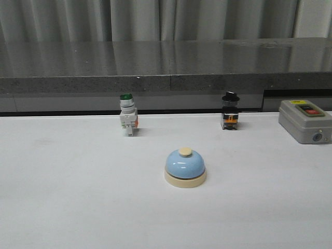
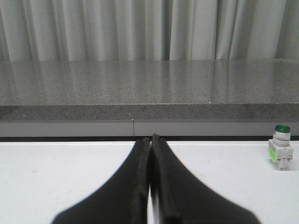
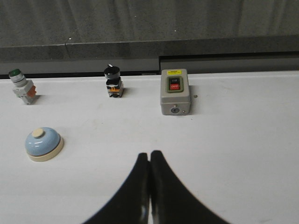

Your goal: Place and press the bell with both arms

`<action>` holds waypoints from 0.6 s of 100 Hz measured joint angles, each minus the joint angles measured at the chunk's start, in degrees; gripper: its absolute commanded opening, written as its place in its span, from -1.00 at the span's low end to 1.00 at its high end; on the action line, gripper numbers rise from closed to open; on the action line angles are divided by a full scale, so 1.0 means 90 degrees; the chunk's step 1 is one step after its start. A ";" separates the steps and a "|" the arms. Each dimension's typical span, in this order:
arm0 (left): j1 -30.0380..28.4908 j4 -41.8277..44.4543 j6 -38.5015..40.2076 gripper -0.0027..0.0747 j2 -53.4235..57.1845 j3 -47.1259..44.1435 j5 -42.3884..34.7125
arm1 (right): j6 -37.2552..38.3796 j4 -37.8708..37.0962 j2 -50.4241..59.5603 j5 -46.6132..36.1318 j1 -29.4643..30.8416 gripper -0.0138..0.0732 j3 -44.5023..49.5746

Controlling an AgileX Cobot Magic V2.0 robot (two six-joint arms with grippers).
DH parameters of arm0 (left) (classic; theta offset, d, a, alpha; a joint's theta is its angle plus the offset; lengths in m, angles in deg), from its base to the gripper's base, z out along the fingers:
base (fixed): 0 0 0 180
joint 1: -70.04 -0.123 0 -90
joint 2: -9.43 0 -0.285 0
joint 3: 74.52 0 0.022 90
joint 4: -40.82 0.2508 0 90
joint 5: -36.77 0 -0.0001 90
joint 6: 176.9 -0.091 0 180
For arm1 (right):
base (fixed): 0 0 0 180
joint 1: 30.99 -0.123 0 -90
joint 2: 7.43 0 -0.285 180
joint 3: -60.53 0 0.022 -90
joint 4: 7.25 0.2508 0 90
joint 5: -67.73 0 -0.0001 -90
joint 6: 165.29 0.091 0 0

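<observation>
Item: bell (image 1: 185,167), blue dome on cream base, cream button up, upright on the white bench (image 1: 67,207), near its middle, in front of the green-capped switch (image 1: 127,114) and black-capped switch (image 1: 230,111). Grey on/off box (image 1: 304,121) at the far right.

Item: my right tool (image 3: 149,156), fingers pressed together, holding nothing. The bell lies ahead and toward my left side, well apart.

Item: my left tool (image 2: 151,140), likewise closed and empty; its camera shows no bell, only the green-capped switch.

Judgement: which arm is nearer I cannot tell. The bell is round, so no long axis governs approach.
</observation>
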 measured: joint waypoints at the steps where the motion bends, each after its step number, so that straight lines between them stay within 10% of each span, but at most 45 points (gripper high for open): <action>1: 0.0000 0.0000 0.0000 -0.98 0.0000 0.0000 0.0000 | 0.0000 -0.0017 0.0000 -0.0041 0.0000 -0.82 0.0010; 60: 0.0000 0.0000 0.0000 -0.98 0.0000 0.0000 0.0000 | 0.0000 -0.0475 0.0000 -0.4993 0.0009 -0.82 0.2651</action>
